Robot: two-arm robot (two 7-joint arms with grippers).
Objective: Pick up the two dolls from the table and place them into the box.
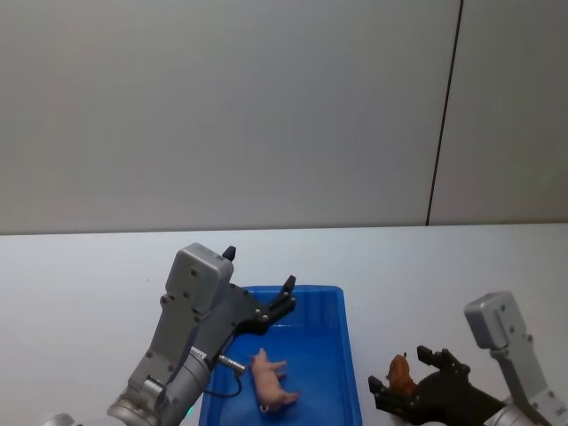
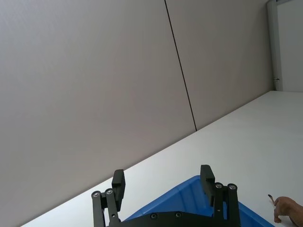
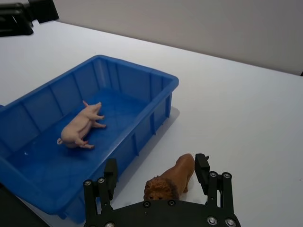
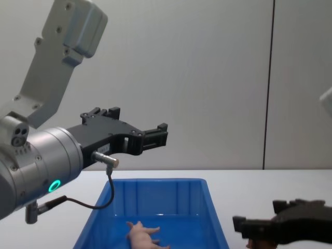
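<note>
Your right gripper [image 3: 156,164] is wide open and empty, its jaws flanking the shaggy brown toy lion [image 3: 176,176] on the flat white tabletop [image 3: 246,118]. The lion's long axis lies across the closing line. Beyond, the pale pink toy pig [image 3: 78,130] lies in the bright blue plastic box [image 3: 142,135]. The left gripper [image 2: 162,172] hangs above it, open and empty.

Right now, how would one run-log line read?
pig: in box | lion: on table | right gripper: open around lion | left gripper: open above box

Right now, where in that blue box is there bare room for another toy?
Bare floor lies between the pig and the far wall of the box, under the left claw. Crowded outside its right wall: the right claw straddles the lion.
</note>
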